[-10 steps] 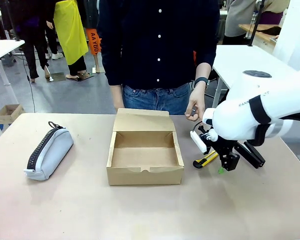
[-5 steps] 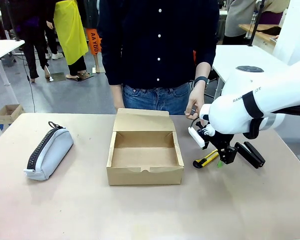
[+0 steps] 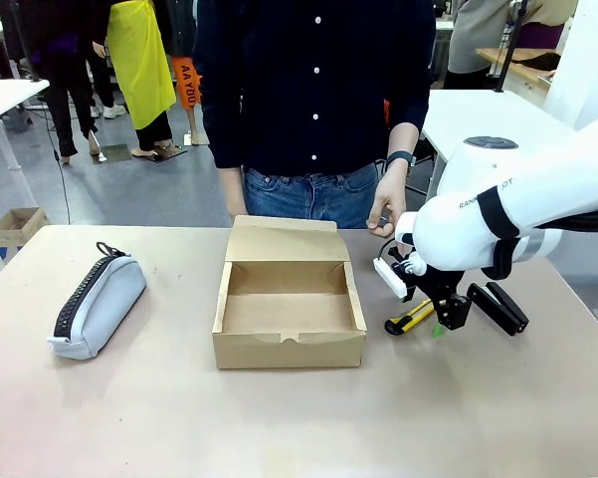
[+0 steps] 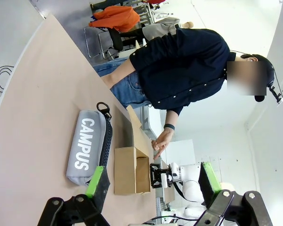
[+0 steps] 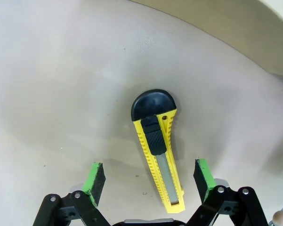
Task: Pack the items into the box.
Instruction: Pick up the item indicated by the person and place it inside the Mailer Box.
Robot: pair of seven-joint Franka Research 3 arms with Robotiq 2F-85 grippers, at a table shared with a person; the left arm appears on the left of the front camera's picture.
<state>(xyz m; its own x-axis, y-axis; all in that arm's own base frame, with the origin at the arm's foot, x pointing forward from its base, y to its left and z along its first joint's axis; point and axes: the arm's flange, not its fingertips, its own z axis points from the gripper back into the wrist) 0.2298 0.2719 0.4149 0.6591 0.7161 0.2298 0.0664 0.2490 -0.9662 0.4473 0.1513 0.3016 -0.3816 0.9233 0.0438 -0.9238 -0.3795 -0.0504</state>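
My right jaws stand wide over the yellow cutter (image 5: 156, 141) lying on the worktop (image 5: 61, 70) near the open box (image 3: 289, 351), on its right. I judge this the pick: next, lower and close across its narrow body.

Box (image 3: 289, 351) sits at the middle of the table (image 3: 279, 428), lid flap up at its far side. Pouch (image 3: 101, 304) lies left of it, well apart. Cutter (image 3: 408, 319) lies near the box's right side, between the spread fingers of the right gripper (image 5: 149, 175). A person's hand (image 3: 386, 211) hangs behind it.
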